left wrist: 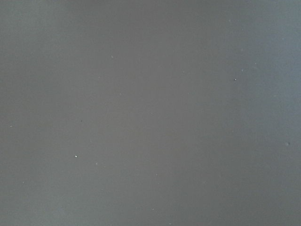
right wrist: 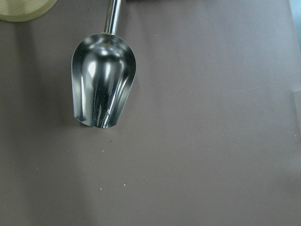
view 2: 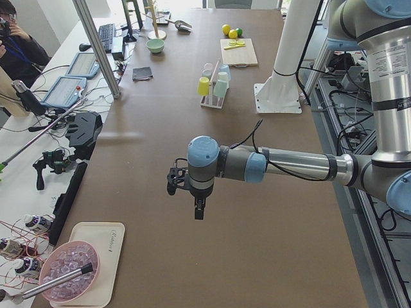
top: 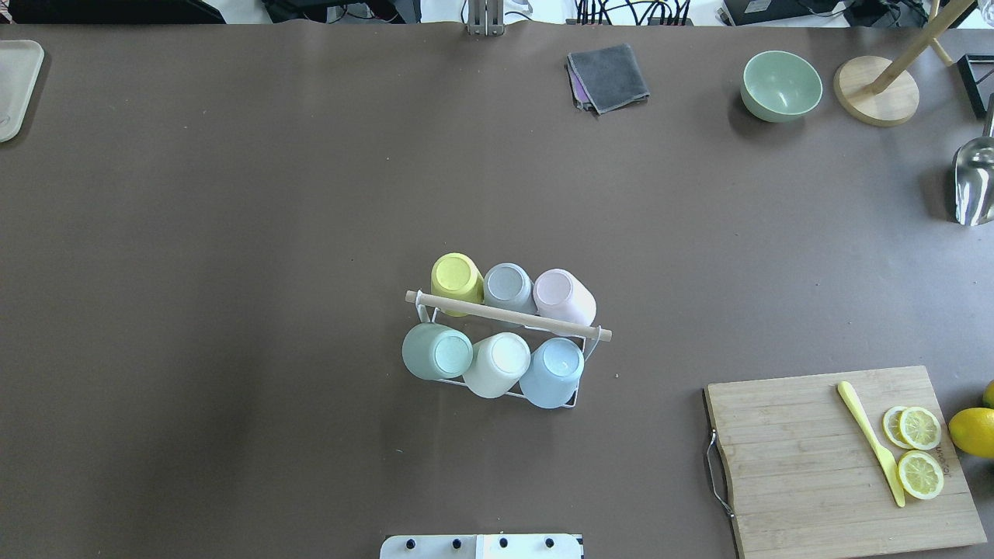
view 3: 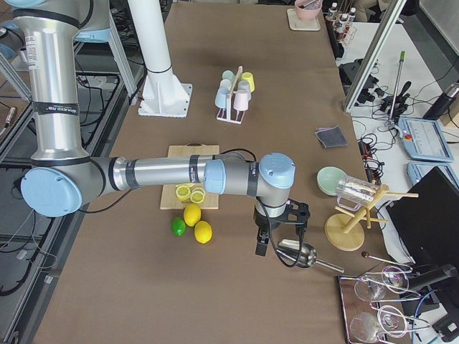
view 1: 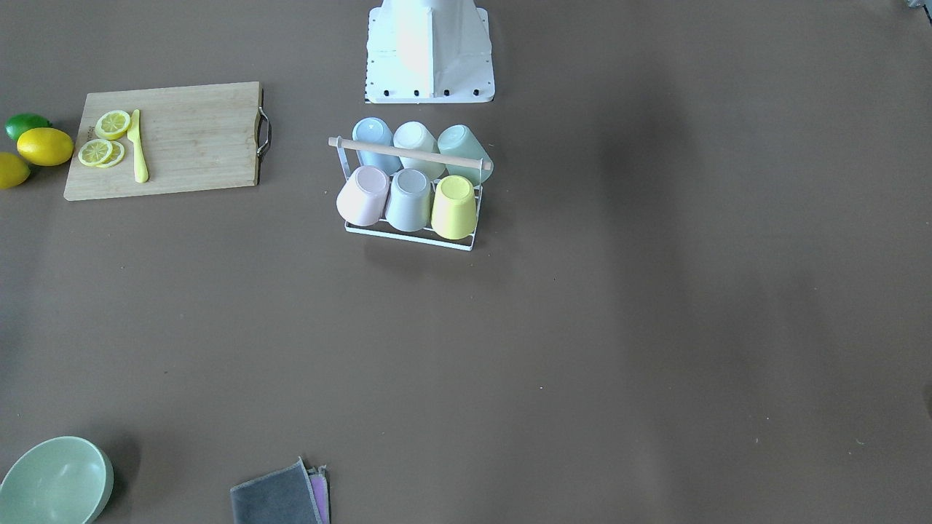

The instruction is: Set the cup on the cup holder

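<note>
**Brown bench (top: 233, 233), nothing left to load**

Mid-bench, nearer the robot's edge, the cup holder (top: 509, 314) carries six cups (top: 505, 362), upturned; the task looks complete. The left gripper (view 2: 198, 208) and right gripper (view 3: 262, 246) hang toward opposite ends; their opening cannot be told.

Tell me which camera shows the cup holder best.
The overhead exterior view: the cup holder sits mid-frame, with all six upturned cups distinct. The front-facing view shows it nearly as well, from the opposite side. Both side views show it small and far. Neither wrist view shows it.
</note>
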Robot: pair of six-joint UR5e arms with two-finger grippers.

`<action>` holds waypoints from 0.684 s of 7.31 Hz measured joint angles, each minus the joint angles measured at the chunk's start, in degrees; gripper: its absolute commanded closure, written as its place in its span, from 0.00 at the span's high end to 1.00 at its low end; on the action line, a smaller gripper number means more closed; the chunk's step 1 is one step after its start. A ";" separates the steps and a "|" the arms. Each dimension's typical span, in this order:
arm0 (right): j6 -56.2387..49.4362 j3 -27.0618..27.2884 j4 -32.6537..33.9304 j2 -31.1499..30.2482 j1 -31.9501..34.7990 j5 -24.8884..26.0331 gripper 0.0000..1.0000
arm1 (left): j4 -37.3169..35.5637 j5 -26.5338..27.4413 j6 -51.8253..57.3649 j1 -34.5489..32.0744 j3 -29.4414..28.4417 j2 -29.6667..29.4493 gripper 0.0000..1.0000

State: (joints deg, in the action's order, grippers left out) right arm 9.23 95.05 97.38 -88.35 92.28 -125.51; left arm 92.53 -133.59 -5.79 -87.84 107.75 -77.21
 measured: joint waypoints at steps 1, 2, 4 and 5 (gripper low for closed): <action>0.00 0.00 0.00 0.00 0.00 0.00 1.00 | 0.01 0.00 -0.01 0.01 -0.09 -0.20 0.99; 0.00 0.02 0.00 0.03 0.00 0.00 1.00 | 0.01 0.01 -0.01 0.03 -0.13 -0.39 0.99; 0.00 0.12 0.00 0.02 0.00 0.00 1.00 | 0.02 0.02 -0.01 0.03 -0.22 -0.64 0.99; 0.00 0.22 0.00 0.02 0.00 0.00 1.00 | 0.02 0.00 -0.03 0.03 -0.24 -0.70 0.99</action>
State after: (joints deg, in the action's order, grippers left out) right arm 9.23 95.27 97.38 -88.32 92.28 -125.51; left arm 92.55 -133.59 -5.82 -87.80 107.51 -77.91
